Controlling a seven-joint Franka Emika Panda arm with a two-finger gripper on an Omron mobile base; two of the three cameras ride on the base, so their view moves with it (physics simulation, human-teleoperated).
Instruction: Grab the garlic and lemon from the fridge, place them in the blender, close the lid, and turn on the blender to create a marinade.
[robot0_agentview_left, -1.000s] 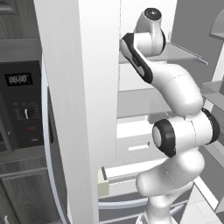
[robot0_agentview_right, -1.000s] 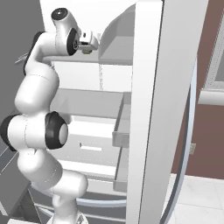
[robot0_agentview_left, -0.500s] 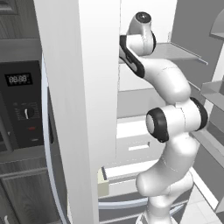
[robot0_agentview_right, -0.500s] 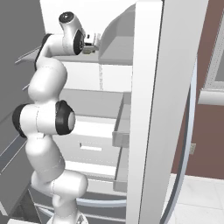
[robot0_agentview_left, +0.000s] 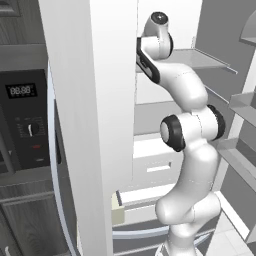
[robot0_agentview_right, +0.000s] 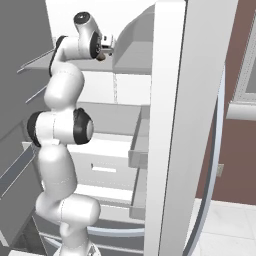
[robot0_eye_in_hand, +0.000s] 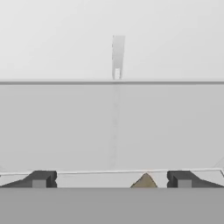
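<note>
End effector (robot0_eye_in_hand: 111, 179) wide, empty, at front edge of fridge (robot0_agentview_right: 170, 100) upper shelf (robot0_eye_in_hand: 112, 127); tan tip, probably garlic (robot0_eye_in_hand: 144, 181), between fingertips. Nothing collected yet.

I'm in a kitchen: open white fridge (robot0_agentview_left: 100, 125) ahead, dark wall oven (robot0_agentview_left: 25, 125) beside it, well off the claw.

A dark wall oven (robot0_agentview_left: 25, 125) with a digital display (robot0_agentview_left: 21, 90) stands beside the fridge.
</note>
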